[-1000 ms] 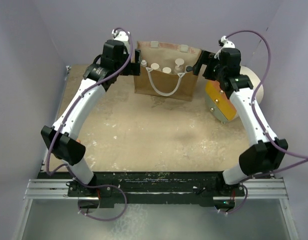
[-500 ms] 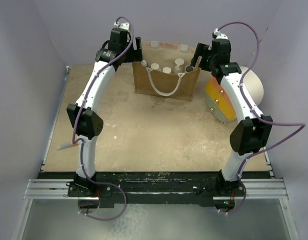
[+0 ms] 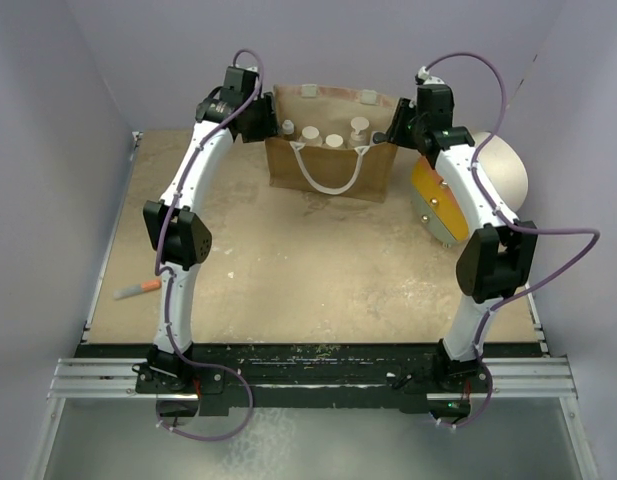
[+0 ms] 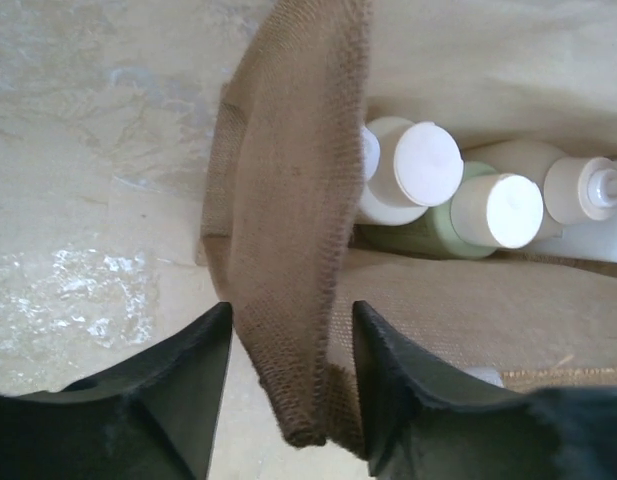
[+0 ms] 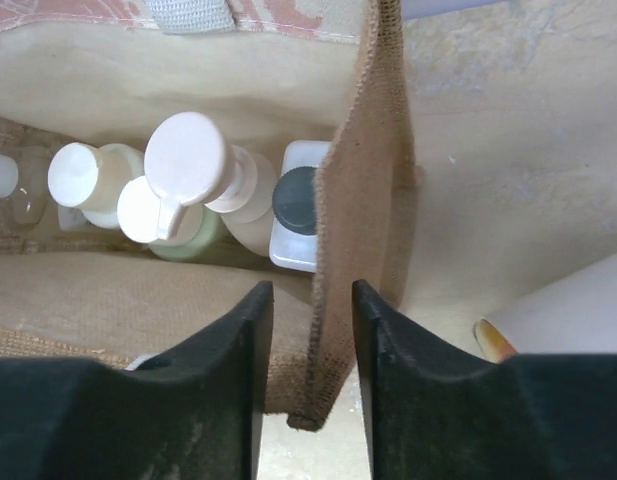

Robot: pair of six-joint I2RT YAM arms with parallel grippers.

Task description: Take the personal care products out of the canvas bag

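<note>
The canvas bag (image 3: 333, 165) stands upright at the back of the table, with white rope handles. Several personal care products stand inside it: a pump bottle (image 5: 188, 160), a white black-capped bottle (image 5: 296, 200), a green cream-capped bottle (image 4: 496, 210) and a cream wide-capped bottle (image 4: 428, 165). My left gripper (image 3: 266, 118) straddles the bag's left side wall (image 4: 288, 200), jaws open with a gap on the outer side. My right gripper (image 3: 393, 125) straddles the right side wall (image 5: 363, 200) the same way, open, with a gap on the inner side.
A large white, orange and yellow cylinder (image 3: 458, 195) lies right of the bag, close to my right arm. An orange marker pen (image 3: 138, 290) lies near the table's left edge. Purple walls enclose the table on three sides.
Both arms have stretched toward the bag and set their jaws over its side walls. Both pairs of jaws have narrowed from wide open.
</note>
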